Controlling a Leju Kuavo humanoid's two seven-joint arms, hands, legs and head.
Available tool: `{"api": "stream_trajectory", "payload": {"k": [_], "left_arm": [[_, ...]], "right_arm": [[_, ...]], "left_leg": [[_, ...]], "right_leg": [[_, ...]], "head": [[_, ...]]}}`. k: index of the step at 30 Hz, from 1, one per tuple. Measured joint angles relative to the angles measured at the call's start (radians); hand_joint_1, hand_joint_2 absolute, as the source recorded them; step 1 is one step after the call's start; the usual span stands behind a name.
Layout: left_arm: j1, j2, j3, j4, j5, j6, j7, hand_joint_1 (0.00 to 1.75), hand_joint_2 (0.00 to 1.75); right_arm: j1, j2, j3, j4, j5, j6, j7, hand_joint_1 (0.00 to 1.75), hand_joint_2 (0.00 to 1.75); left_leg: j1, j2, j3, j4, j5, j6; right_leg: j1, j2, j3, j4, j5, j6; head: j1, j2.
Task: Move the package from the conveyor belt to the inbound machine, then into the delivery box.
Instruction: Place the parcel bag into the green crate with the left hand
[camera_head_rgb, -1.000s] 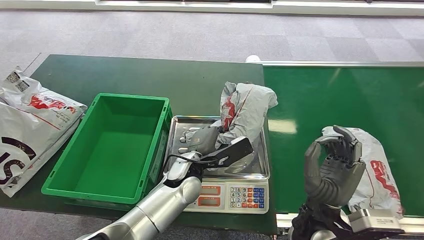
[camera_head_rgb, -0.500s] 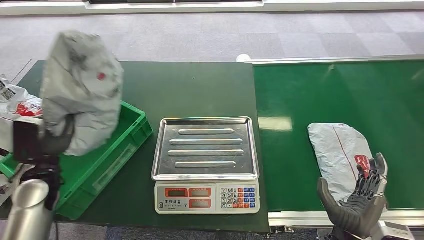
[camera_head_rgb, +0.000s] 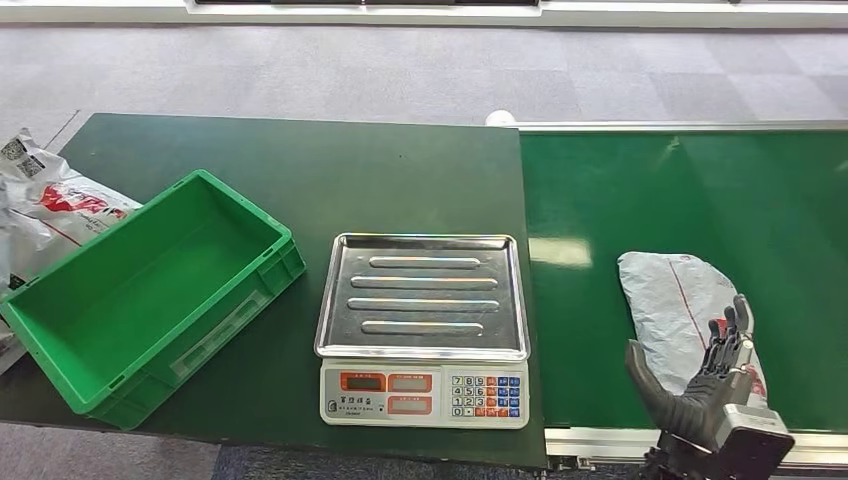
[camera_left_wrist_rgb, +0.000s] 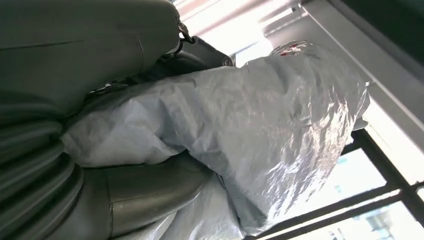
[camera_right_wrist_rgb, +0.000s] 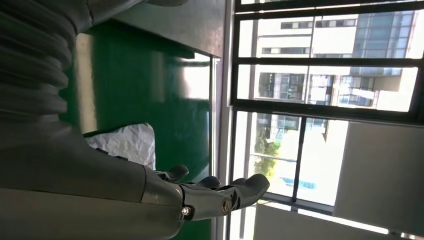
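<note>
The left robot hand (camera_left_wrist_rgb: 125, 165) grasps a crumpled grey poly mailer (camera_left_wrist_rgb: 260, 130), the bag bunched against its thumb and palm and held up in the air, with window frames behind it. From the head view, the green delivery box (camera_head_rgb: 150, 290) sits empty and skewed on the dark green tabletop (camera_head_rgb: 400, 180), and the steel tray of the weighing scale (camera_head_rgb: 423, 300), which serves as the inbound machine, is bare. The coming move probably turns on the mailer's place over that box, yet the pictures do not show whether it hangs above the opening or off to one side.

A second grey package (camera_head_rgb: 680, 310) lies flat on the conveyor belt (camera_head_rgb: 700, 200), its long axis running away from the robot. The right robot hand (camera_head_rgb: 700, 390) is released, fingers spread, just at the package's near end; it is plainly the nearer hand for that one.
</note>
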Motion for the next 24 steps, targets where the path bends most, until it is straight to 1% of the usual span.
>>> {"api": "stream_trajectory", "payload": {"k": [2, 3, 7, 8, 9, 11, 12, 13, 18, 20, 24], "left_arm": [[-0.004, 0.008, 0.005, -0.027, -0.065, 0.011, 0.015, 1.75, 1.75], [-0.006, 0.007, 0.006, -0.037, -0.077, 0.001, 0.032, 1.75, 1.75], [0.01, -0.012, -0.005, -0.049, -0.133, -0.073, 0.053, 1.75, 1.75], [0.016, -0.016, -0.012, -0.05, -0.159, -0.09, 0.059, 1.58, 1.75], [0.021, -0.019, -0.02, -0.051, -0.187, -0.104, 0.065, 1.19, 1.75], [0.028, -0.027, -0.041, -0.053, -0.248, -0.128, 0.08, 0.32, 1.75], [0.032, -0.032, -0.054, -0.053, -0.279, -0.14, 0.09, 0.05, 1.75], [0.035, -0.038, -0.068, -0.053, -0.31, -0.152, 0.099, 0.0, 1.75], [0.074, -0.054, -0.129, -0.052, -0.374, -0.173, 0.122, 0.0, 1.75], [0.096, -0.05, -0.135, -0.052, -0.367, -0.173, 0.121, 0.0, 1.75], [0.161, -0.021, -0.134, -0.058, -0.322, -0.165, 0.104, 0.0, 1.75]], "right_arm": [[-0.021, 0.007, -0.002, 0.024, 0.007, 0.0, -0.002, 0.0, 1.75], [-0.027, 0.013, -0.002, 0.031, 0.015, 0.0, -0.003, 0.0, 1.75], [-0.03, 0.055, -0.003, 0.027, 0.092, 0.0, 0.028, 0.0, 1.75], [-0.028, 0.065, -0.003, 0.022, 0.11, 0.0, 0.039, 0.0, 1.75], [-0.026, 0.073, -0.003, 0.015, 0.123, 0.0, 0.049, 0.0, 1.75], [-0.021, 0.082, -0.003, 0.0, 0.136, 0.0, 0.064, 0.0, 1.75], [-0.017, 0.084, -0.003, -0.007, 0.139, 0.0, 0.069, 0.0, 1.75], [-0.011, 0.084, -0.003, -0.015, 0.141, 0.0, 0.073, 0.0, 1.75], [0.031, 0.078, -0.002, -0.045, 0.136, 0.0, 0.081, 0.0, 1.75], [0.046, 0.073, -0.001, -0.053, 0.133, 0.002, 0.081, 0.0, 1.75], [0.07, 0.063, 0.007, -0.068, 0.132, 0.006, 0.077, 0.0, 1.75]], "left_leg": [[-0.001, -0.002, -0.001, 0.001, 0.001, 0.001], [-0.001, -0.002, -0.001, 0.001, 0.001, 0.001], [-0.001, -0.003, -0.001, 0.001, 0.001, 0.001], [-0.001, -0.003, -0.001, 0.001, 0.001, 0.001], [-0.001, -0.003, -0.001, 0.001, 0.001, 0.001], [-0.001, -0.003, -0.001, 0.001, 0.001, 0.001], [-0.001, -0.003, -0.001, 0.001, 0.001, 0.001], [-0.001, -0.003, -0.001, 0.001, 0.001, 0.001], [-0.001, -0.003, -0.002, 0.001, 0.001, 0.001], [-0.001, -0.003, -0.003, 0.001, 0.001, 0.001], [-0.001, -0.003, -0.003, 0.001, 0.0, 0.001]], "right_leg": [[-0.001, -0.002, 0.0, 0.0, 0.001, 0.001], [-0.001, -0.002, 0.0, 0.0, 0.001, 0.0], [-0.002, -0.002, 0.0, 0.0, 0.001, 0.0], [-0.002, -0.002, -0.001, 0.0, 0.001, 0.0], [-0.003, -0.002, -0.001, 0.0, 0.001, 0.0], [-0.003, -0.002, -0.001, 0.0, 0.001, 0.0], [-0.003, -0.002, -0.001, 0.0, 0.001, 0.0], [-0.003, -0.002, -0.001, 0.0, 0.001, 0.0], [-0.003, -0.002, -0.002, 0.0, 0.001, 0.001], [-0.003, -0.002, -0.002, 0.0, 0.001, 0.001], [-0.003, -0.002, -0.002, 0.0, 0.001, 0.0]], "head": [[0.0, 0.0], [0.0, 0.0], [0.0, 0.0], [0.0, 0.0], [0.0, 0.0], [0.0, 0.0], [0.0, 0.0], [0.0, 0.0], [0.0, 0.0], [0.0, 0.0], [0.0, 0.0]]}}
